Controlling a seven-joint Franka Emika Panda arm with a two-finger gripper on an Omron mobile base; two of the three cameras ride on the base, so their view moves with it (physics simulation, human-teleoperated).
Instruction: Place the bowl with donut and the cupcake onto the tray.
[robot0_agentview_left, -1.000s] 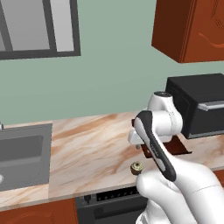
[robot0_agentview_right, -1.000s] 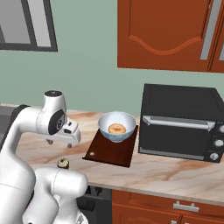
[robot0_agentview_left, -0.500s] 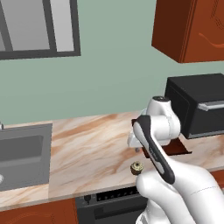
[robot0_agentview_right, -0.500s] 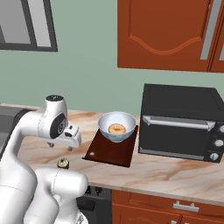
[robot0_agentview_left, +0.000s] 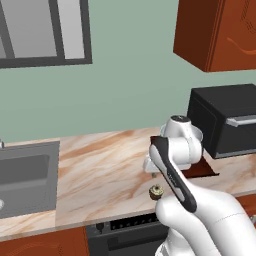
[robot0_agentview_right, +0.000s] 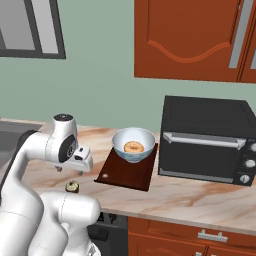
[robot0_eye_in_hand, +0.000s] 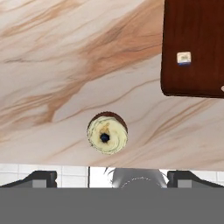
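Item: cupcake (robot0_eye_in_hand: 107, 134), on table (robot0_eye_in_hand: 52, 65) nr tray (robot0_eye_in_hand: 192, 48); bowl (robot0_agentview_right: 133, 145) w/ donut (robot0_agentview_right: 133, 147) already on tray. Claw (robot0_agentview_right: 68, 169) wide open, empty, above. Risk: tiny cake tips if pinch lands off-centre.

tabletop (robot0_eye_in_hand: 52, 57): beige marble, brown veins
tray (robot0_agentview_right: 127, 172): dark reddish-brown
bowl (robot0_agentview_right: 133, 145): white, pale blue outside
donut (robot0_agentview_right: 133, 147): orange-brown
cupcake (robot0_eye_in_hand: 107, 133): pale cream swirl, dark brown base

donut (robot0_agentview_right: 133, 147) in bowl (robot0_agentview_right: 133, 143), bowl on tray (robot0_agentview_right: 128, 171)
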